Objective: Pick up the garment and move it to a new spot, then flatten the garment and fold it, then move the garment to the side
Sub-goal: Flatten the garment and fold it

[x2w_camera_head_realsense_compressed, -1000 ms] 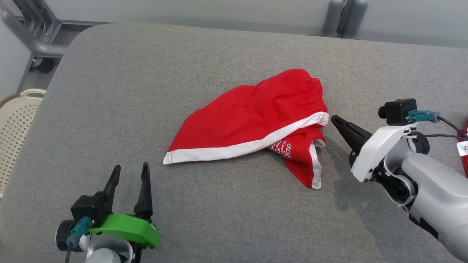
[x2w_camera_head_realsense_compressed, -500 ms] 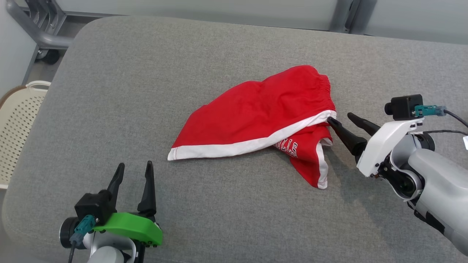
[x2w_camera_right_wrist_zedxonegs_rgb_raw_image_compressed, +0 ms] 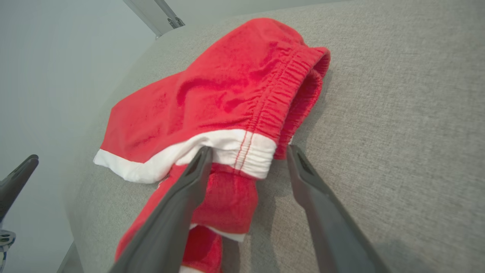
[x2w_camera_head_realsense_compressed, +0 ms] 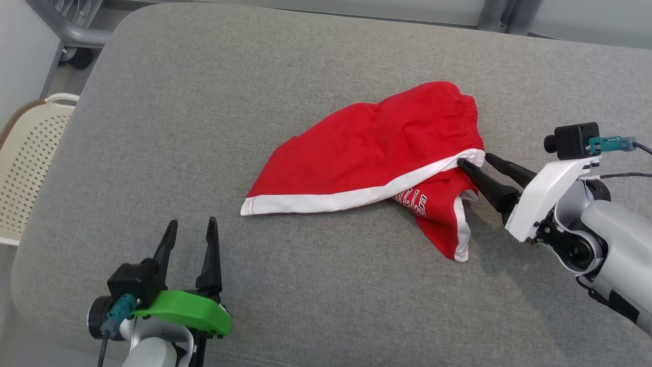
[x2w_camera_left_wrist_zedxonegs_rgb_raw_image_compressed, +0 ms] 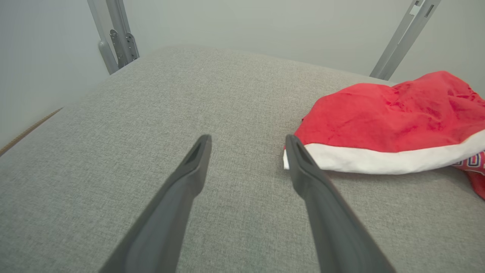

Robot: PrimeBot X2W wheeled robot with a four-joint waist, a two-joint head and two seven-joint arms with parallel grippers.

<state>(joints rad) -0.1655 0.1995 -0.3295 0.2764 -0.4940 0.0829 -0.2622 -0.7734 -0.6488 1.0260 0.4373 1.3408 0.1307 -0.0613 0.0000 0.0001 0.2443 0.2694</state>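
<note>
Left arm [x2w_camera_head_realsense_compressed: 175, 313] sat low at near left, jaws apart, pointing forward. Right arm [x2w_camera_head_realsense_compressed: 606, 239] angled in from right, jaws apart, tips low, aimed leftward.

The upper fold of the garment [x2w_camera_head_realsense_compressed: 377, 148] covers the start of the white lettering [x2w_camera_head_realsense_compressed: 413, 203], so I can read only its last letters, tilted. Whether one finger of my right tool [x2w_camera_head_realsense_compressed: 474, 159] slips under the white band [x2w_camera_head_realsense_compressed: 356, 195] or only touches it, I cannot tell. The left wrist view cuts the garment off at its right edge. The perforated basket [x2w_camera_head_realsense_compressed: 30, 153] at the left is cropped, and so is my right forearm [x2w_camera_head_realsense_compressed: 616, 244].
</note>
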